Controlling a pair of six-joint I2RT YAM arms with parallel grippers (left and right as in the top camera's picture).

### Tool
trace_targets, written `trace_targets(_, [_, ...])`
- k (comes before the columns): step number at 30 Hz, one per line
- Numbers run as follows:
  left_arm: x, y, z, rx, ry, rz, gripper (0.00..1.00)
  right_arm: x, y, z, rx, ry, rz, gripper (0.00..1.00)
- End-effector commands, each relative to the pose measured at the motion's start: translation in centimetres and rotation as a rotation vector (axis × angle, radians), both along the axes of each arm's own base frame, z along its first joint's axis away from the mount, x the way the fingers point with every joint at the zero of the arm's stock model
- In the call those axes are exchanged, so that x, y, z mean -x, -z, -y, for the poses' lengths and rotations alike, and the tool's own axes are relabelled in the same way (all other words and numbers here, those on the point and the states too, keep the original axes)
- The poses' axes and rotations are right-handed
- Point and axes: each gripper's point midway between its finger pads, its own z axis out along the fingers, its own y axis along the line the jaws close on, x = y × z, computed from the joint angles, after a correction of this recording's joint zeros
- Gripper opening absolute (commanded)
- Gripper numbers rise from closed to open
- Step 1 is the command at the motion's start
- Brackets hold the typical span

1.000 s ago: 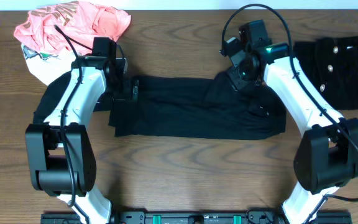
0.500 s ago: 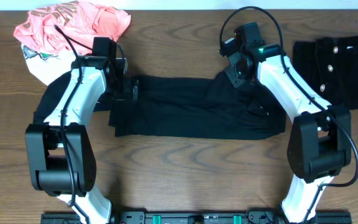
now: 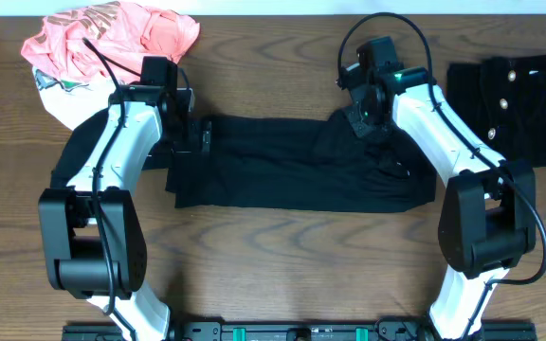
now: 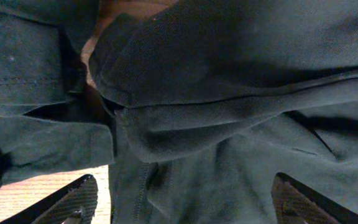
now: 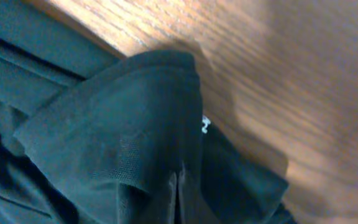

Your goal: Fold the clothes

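We log: left fingers (image 4: 73, 198) spread wide, bunched shirt (image 3: 282, 175) end between them | right fingers (image 5: 157, 205) pinching a raised shirt fold | tabletop (image 3: 282, 256) just beyond.

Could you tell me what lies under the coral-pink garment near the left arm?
A white printed garment pokes out from under the coral-pink garment; how far it runs beneath is covered.
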Motion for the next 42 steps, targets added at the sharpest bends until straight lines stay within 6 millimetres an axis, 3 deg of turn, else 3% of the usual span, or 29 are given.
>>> trace_targets(1, [0.1, -0.8, 0.1, 0.010, 0.005, 0.017, 0.90, -0.6, -0.1, 0.6, -0.006, 0.026, 0.007, 0.27])
trace_targets(3, [0.1, -0.8, 0.1, 0.010, 0.005, 0.016, 0.90, -0.7, -0.2, 0.6, -0.009, 0.034, 0.012, 0.24])
trace_targets(7, [0.2, -0.7, 0.1, 0.010, 0.005, 0.013, 0.90, -0.6, -0.1, 0.9, -0.010, 0.051, 0.001, 0.01])
trace_targets(14, [0.2, -0.7, 0.1, 0.009, 0.005, 0.013, 0.90, 1.5, -0.5, 1.0, -0.023, 0.079, -0.092, 0.01])
trace_targets(23, [0.2, -0.7, 0.1, 0.009, 0.005, 0.013, 0.90, 3.0, -5.2, 1.5, -0.060, 0.112, -0.106, 0.01])
trace_targets(35, [0.1, -0.7, 0.1, 0.005, 0.027, 0.016, 0.91, 7.1, -2.3, 3.4, 0.035, 0.129, -0.260, 0.01])
trace_targets(36, [0.1, -0.7, 0.1, 0.005, 0.027, 0.016, 0.90, 7.3, -2.0, 3.7, 0.051, 0.132, -0.267, 0.03])
trace_targets(37, [0.1, -0.7, 0.1, 0.005, 0.027, 0.017, 0.90, 7.5, -1.8, 4.0, 0.068, 0.135, -0.273, 0.11])
trace_targets(39, [0.1, -0.7, 0.1, 0.005, 0.027, 0.017, 0.90, 7.8, -1.3, 5.0, 0.113, 0.166, -0.275, 0.36])
trace_targets(42, [0.1, -0.7, 0.1, 0.005, 0.027, 0.017, 0.90, 7.3, -1.3, 6.5, 0.171, 0.198, -0.250, 0.52])
